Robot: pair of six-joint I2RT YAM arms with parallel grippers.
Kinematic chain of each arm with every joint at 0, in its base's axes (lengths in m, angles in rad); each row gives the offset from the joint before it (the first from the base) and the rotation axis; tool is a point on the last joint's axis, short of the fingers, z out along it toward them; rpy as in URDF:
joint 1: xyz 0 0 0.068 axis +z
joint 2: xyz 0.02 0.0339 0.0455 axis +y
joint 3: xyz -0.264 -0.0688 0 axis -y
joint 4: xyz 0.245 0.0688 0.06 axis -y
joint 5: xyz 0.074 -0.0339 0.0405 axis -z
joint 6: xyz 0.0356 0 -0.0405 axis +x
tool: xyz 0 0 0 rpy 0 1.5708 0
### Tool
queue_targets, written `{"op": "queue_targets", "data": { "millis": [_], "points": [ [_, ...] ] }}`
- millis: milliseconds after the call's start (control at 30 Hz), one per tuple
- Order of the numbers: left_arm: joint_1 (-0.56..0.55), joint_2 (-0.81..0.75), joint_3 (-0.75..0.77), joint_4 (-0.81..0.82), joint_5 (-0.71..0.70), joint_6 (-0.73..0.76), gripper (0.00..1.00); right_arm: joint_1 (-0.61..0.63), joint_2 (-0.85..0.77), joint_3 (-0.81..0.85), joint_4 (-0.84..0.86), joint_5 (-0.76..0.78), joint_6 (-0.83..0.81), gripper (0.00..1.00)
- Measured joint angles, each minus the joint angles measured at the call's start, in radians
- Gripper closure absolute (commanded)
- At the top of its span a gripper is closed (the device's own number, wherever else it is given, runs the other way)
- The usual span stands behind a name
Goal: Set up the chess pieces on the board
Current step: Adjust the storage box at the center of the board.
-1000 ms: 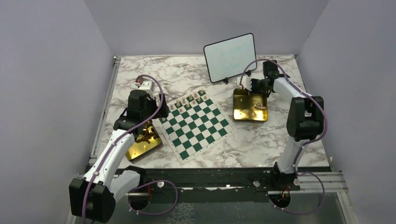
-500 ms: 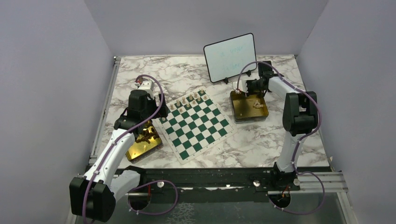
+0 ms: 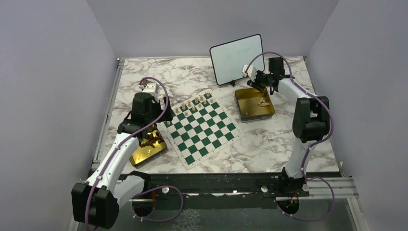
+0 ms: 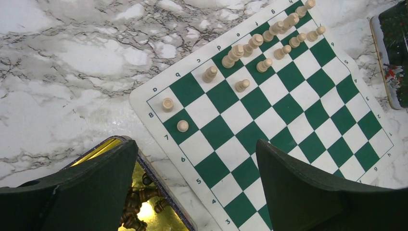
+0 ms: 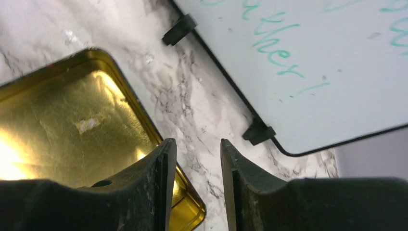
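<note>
Right gripper (image 5: pixel 196 149), now beside glossy tin (image 5: pixel 72 125)

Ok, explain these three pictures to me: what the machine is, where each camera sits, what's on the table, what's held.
Two white robot arms are bolted at the near edge of a marble table. The wide picture looks down from above and behind them; the other two come from a camera on each wrist, so the dark shapes at the bottom are that arm's own fingers. In the middle lies a green and white chessboard with pale chess pieces along one edge. A gold tin beside it holds dark pieces; a second gold tin on the right holds loose pale pieces. A small whiteboard stands behind. The left end effector hangs wide open over the board's corner; the right end effector is slightly open by its tin's far edge. Neither holds anything.
</note>
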Motion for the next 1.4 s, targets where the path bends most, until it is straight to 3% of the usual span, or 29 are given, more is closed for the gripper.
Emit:
{"op": "queue_targets", "data": {
  "millis": [133,233,400,567,700,1133,1400],
  "points": [
    [0.0,0.0,0.0,0.0,0.0,0.0,0.07,0.0,-0.048,0.001,0.051,0.01,0.177,0.56],
    [0.0,-0.001,0.0,0.0,0.0,0.0,0.07,0.0,-0.077,0.001,0.075,0.044,0.33,0.49],
    [-0.006,-0.008,0.0,0.0,0.001,0.0,0.07,0.0,-0.097,0.036,0.06,0.178,0.684,0.5],
    [-0.008,-0.014,0.0,0.0,0.001,0.0,0.07,-0.001,-0.099,0.081,0.019,0.164,0.952,0.5],
    [-0.008,-0.016,0.0,0.0,0.001,0.0,0.07,0.014,-0.099,0.06,-0.006,0.146,1.115,0.44],
    [-0.009,-0.016,0.0,0.0,0.0,0.0,0.07,0.227,0.011,0.056,-0.074,0.339,1.264,0.43],
    [-0.009,-0.016,0.0,0.0,0.0,0.0,0.07,0.263,0.077,0.063,-0.103,0.402,1.238,0.62]
  ]
}}
